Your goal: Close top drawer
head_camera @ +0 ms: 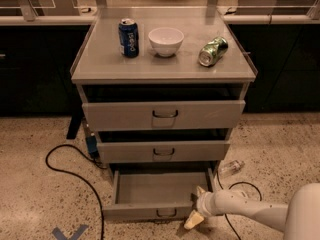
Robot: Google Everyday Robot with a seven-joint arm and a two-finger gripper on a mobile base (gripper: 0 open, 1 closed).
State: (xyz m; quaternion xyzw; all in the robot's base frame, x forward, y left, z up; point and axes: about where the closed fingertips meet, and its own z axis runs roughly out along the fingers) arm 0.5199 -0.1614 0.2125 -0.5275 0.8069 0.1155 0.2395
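Note:
The bottom drawer (155, 188) is the lowest of the grey cabinet's three drawers. It is pulled out farthest, its long flat tray is empty, and its low front carries a small dark wire handle (166, 213). My gripper (197, 205) is at the right end of that drawer front, near the floor, reaching in from the lower right on a white arm (250, 211). Its fingers are spread, one over the tray's right front corner and one in front of the drawer face. It holds nothing.
The middle drawer (162, 151) and the tallest upper drawer (164, 115) stand slightly open. On the cabinet top are a blue can (129, 37), a white bowl (166, 40) and a green can lying on its side (213, 51). A black cable (65, 170) and a small bottle (231, 167) lie on the floor.

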